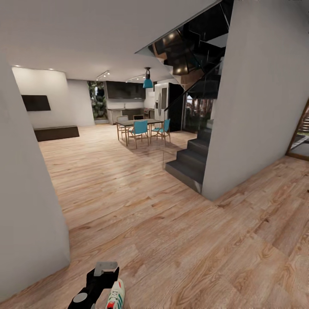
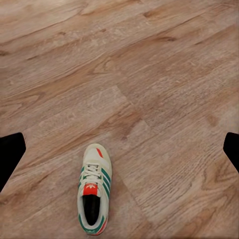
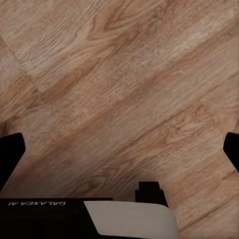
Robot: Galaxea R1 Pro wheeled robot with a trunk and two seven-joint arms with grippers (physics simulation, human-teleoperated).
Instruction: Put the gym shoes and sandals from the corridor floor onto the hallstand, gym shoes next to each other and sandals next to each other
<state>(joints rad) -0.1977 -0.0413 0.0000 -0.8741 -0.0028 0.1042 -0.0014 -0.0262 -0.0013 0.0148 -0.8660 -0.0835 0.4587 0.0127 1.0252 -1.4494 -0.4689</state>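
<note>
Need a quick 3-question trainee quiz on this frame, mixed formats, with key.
1. True or false: the gym shoe lies on the corridor floor, with nothing gripping it.
2. Multiple choice: in the left wrist view, the left gripper's fingers are
A. shut on the shoe
B. spread wide at both edges of the picture, with the shoe on the floor between them
C. holding a sandal
3. Fill in: in the head view, the chairs around the far dining table are ____ in colour.

Key: 1 true; 2 B; 3 blue (teal)
</note>
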